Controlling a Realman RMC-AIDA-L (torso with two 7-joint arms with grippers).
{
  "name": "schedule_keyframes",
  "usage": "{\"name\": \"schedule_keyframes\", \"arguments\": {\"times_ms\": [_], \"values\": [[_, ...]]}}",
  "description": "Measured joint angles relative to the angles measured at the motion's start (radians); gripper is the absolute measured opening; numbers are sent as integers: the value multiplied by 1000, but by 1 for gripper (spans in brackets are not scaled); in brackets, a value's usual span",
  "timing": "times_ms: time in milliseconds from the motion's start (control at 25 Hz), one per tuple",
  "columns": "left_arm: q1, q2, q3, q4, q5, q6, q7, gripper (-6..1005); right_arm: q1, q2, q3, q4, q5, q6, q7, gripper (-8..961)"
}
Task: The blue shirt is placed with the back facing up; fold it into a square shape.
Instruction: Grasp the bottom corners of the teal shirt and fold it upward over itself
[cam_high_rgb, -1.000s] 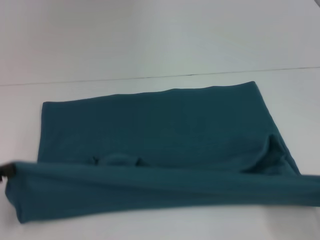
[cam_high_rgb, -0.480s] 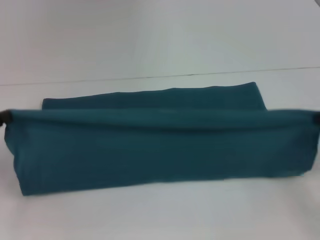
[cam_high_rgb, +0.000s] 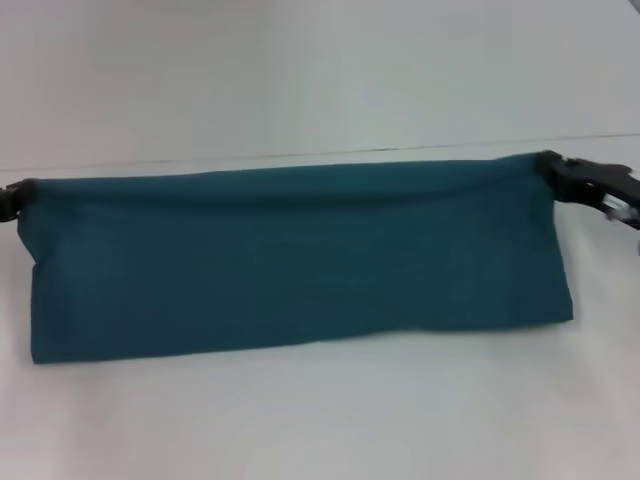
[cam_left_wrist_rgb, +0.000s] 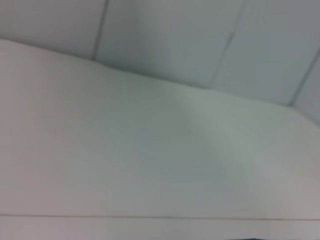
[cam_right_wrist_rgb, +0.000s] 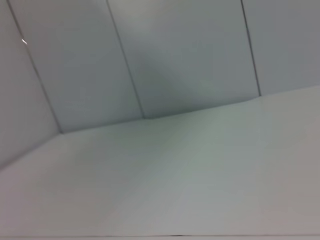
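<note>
The blue shirt (cam_high_rgb: 290, 260) lies across the white table (cam_high_rgb: 320, 420) in the head view as a wide dark teal band, folded over on itself. My left gripper (cam_high_rgb: 14, 198) is at its far left corner and is shut on the cloth there. At the far right corner my right gripper (cam_high_rgb: 556, 170) is shut on the fabric too. The folded top edge runs taut between the two grippers, near the table's far edge. Neither wrist view shows the shirt or any fingers.
A pale wall (cam_high_rgb: 320, 70) rises behind the table's far edge. Both wrist views show only bare white tabletop (cam_left_wrist_rgb: 150, 165) and panelled wall (cam_right_wrist_rgb: 190, 55). White surface stretches in front of the shirt.
Both grippers have carried the near edge of the shirt up and away from me, over the rest of the cloth, to the far edge. The far layer is now covered.
</note>
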Motion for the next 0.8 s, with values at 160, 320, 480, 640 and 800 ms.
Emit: {"name": "schedule_keyframes", "arguments": {"times_ms": [160,320,480,640,800], "values": [[-27,-10,52,-25,0,-115,2,11,72,2,-12,60,7,143,-56,62],[-42,-30,93,-26,0,-199,4,12,109,3,-13,108,39,222,-119,63],[-55,-44,113,-24,0,-260,5,12,120,4,-13,142,109,265,-187,64],[-70,-50,116,-22,0,-295,5,12,119,4,-14,150,166,282,-222,65],[-89,-51,117,-23,0,-332,5,12,120,2,-15,149,185,292,-229,66]]}}
